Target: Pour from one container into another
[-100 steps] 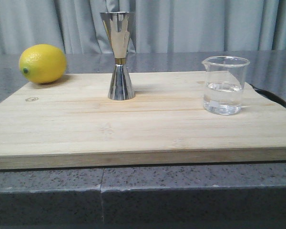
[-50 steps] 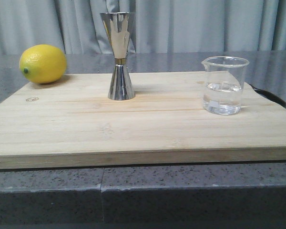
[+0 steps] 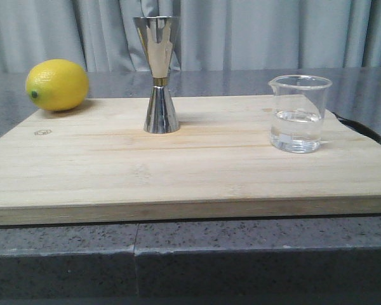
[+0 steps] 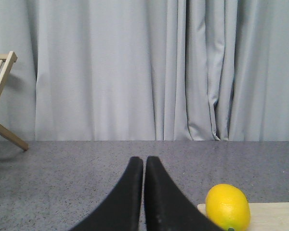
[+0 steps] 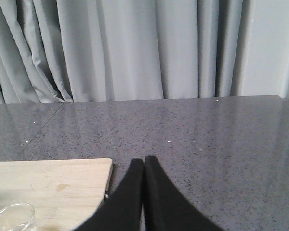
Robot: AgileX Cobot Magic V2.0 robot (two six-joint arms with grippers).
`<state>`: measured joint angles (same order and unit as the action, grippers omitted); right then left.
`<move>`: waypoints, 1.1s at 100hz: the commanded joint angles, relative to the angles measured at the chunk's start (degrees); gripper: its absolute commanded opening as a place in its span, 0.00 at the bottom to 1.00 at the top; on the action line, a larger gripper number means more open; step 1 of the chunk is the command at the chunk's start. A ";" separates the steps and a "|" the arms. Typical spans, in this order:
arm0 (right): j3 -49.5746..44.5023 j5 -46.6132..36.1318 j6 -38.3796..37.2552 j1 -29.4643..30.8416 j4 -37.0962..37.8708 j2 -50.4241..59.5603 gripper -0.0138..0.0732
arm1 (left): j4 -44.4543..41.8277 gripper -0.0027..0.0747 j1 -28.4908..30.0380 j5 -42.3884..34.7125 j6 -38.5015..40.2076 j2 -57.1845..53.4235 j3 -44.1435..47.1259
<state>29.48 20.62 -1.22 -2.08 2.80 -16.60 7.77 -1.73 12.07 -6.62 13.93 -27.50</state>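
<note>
Nothing has shifted over the last second; the beaker [image 3: 299, 114] and jigger [image 3: 159, 75] stand untouched, both the left end effector [image 4: 144, 160] and right end effector [image 5: 144, 161] clenched empty; pouring has not begun.

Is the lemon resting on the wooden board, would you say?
Yes, the lemon sits on the board's far left corner.

It looked like a staged kitchen or bar: a speckled stone counter [image 3: 241, 248], a wooden board [image 3: 178, 171], grey curtains [image 3: 273, 32] behind.
</note>
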 commanded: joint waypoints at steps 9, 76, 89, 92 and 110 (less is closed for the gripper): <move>2.04 -4.99 0.70 0.28 0.83 -1.06 0.08 | 0.22 0.01 0.18 -4.49 -0.20 1.15 -1.96; 2.04 -3.63 0.70 0.28 0.83 -1.06 0.59 | -1.23 0.13 0.70 -4.05 -0.20 2.28 -1.85; 2.04 -3.63 0.70 0.28 0.83 -1.06 0.74 | -2.66 0.58 1.78 -4.05 -0.20 3.31 -1.85; 2.04 -3.63 0.70 0.28 0.83 -1.06 0.75 | -2.66 0.68 1.89 -4.16 -0.20 3.31 -1.85; 2.04 -3.63 0.70 0.28 0.83 -1.06 0.75 | -2.53 0.88 2.01 -4.32 -0.20 3.31 -1.85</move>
<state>29.48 21.11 -1.22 -2.08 2.80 -16.60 5.14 0.06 12.16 -6.62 16.13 -27.50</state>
